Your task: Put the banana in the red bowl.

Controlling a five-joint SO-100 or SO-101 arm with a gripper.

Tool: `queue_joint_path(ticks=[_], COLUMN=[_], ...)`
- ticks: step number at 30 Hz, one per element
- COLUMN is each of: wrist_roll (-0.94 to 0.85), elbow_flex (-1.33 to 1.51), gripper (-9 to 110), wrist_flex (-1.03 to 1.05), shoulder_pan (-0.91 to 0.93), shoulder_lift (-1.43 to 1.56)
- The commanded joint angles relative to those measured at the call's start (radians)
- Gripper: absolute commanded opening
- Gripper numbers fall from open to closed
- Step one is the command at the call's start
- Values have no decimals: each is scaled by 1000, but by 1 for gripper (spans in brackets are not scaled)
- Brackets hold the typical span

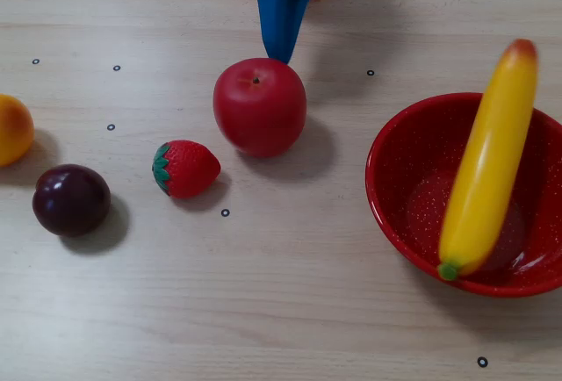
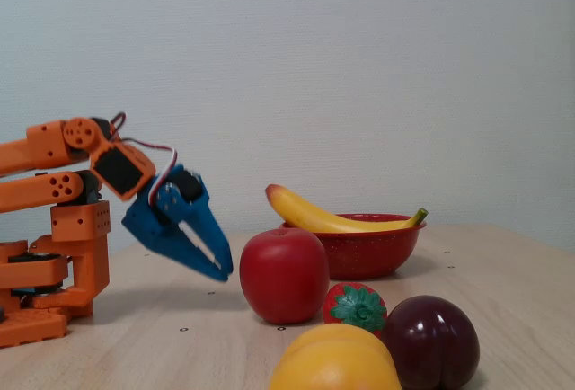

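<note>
Left to right in the side fixed view: the fingers (image 2: pixel 218 269) hang empty and slightly parted, touching nothing; right of them one apple (image 2: pixel 284 274), then one banana (image 2: pixel 337 217) across one bowl (image 2: pixel 373 246). Its red tip overhangs the rim, so a nudge might tip it out. One strawberry (image 2: pixel 356 306), plum (image 2: pixel 431 341) and orange fruit (image 2: pixel 334 359) sit nearer.

Readable text: none in either fixed view.
Labels or brands: none on the banana (image 1: pixel 488 163), the red bowl (image 1: pixel 392 147) or the apple (image 1: pixel 260 106).
Numbers: none.
Marks on the bench (image 1: pixel 290 293): only small black ring dots, no writing.
</note>
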Motion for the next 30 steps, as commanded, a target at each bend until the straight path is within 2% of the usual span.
queue_joint_path(ticks=[1, 10, 14, 19, 30], wrist_roll=[-29, -46, -95, -91, -29], elbow_flex=[-35, -32, -32, -31, -29], gripper=[0, 0, 6, 1, 0], wrist_flex=[-55, -64, -66, -69, -72], shoulder_pan=[-12, 0, -40, -40, 9], shoulder_lift=[12, 12, 12, 12, 12])
